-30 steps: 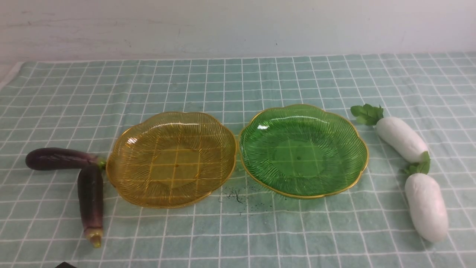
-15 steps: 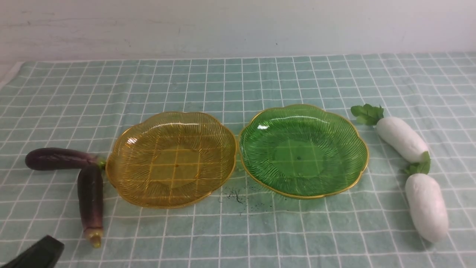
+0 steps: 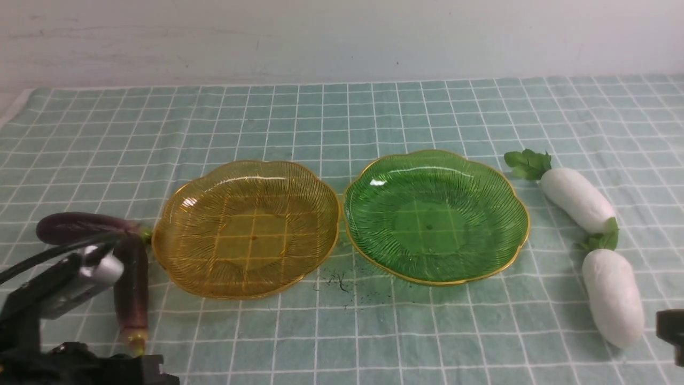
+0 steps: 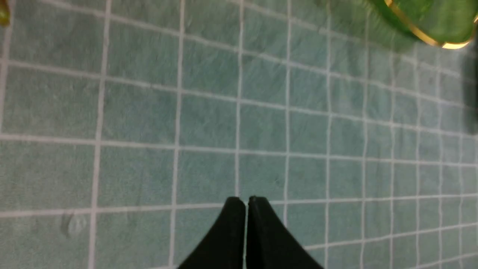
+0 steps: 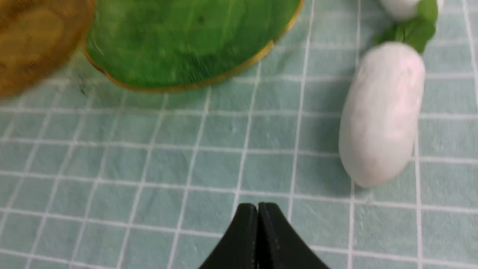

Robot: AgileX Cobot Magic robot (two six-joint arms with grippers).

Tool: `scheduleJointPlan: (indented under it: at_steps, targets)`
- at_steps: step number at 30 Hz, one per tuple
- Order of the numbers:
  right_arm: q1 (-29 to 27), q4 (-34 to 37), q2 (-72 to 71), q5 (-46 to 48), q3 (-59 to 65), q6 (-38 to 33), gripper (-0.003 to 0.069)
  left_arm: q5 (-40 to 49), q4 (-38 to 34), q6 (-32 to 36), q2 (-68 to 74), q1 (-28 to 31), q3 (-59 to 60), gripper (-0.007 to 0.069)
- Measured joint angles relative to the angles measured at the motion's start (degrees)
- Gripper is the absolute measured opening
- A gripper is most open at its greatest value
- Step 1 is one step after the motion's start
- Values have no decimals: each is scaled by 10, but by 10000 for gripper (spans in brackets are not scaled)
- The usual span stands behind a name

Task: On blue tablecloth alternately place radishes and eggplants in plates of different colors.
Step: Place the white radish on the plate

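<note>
Right now your left gripper hangs over bare blue tablecloth, jaws pressed together on nothing. Your right gripper is likewise closed and empty, near the nearer radish. That radish's leaves touch the farther radish, both lying right of the green plate. The amber plate sits just beside the green one, both bare. The nearer eggplant and farther eggplant lie left of the amber plate, partly behind your left arm.

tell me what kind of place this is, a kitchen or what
Probably a staged robot test table, not a kitchen: a checked blue tablecloth against a bare white wall, with an empty amber plate and green plate flanked by eggplants and radishes.
</note>
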Motion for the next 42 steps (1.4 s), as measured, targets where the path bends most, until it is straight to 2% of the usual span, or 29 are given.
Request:
scheduleJointPlan:
  at_steps: [8, 12, 14, 18, 20, 24, 25, 26, 29, 31, 35, 37, 40, 42]
  targets:
    - [0, -37, 196, 34, -111, 0, -11, 0, 2, 51, 164, 0, -50, -4]
    - [0, -76, 269, 23, -160, 9, 6, -3, 2, 60, 182, 0, -56, 0]
    - [0, -134, 327, 8, -186, 41, 43, -11, 2, 62, 182, 0, -56, 6]
    - [0, -191, 393, -5, -199, 82, 135, -14, 2, 64, 182, 0, -56, 13]
    - [0, -204, 416, -16, -199, 94, 207, -14, 2, 64, 181, 0, -56, 13]
    - [0, -208, 447, -46, -200, 102, 354, -14, 2, 64, 180, 0, -56, 13]
    - [0, -208, 451, -51, -200, 103, 364, -14, 2, 64, 180, 0, -56, 13]
    - [0, -208, 470, -77, -200, 103, 456, -14, 2, 64, 180, 0, -56, 13]
    - [0, -208, 498, -90, -200, 104, 545, -14, 2, 64, 180, 0, -56, 13]
    - [0, -206, 517, -92, -200, 104, 571, -14, 2, 64, 180, 0, -56, 13]
    - [0, -205, 540, -96, -203, 104, 571, -14, 2, 64, 180, 0, -56, 13]
    - [0, -205, 542, -95, -206, 104, 550, -14, 2, 64, 180, 0, -56, 13]
    - [0, -204, 543, -67, -222, 104, 477, -14, 2, 64, 179, 0, -56, 13]
    - [0, -204, 543, -36, -243, 104, 477, -14, 2, 64, 179, 0, -56, 13]
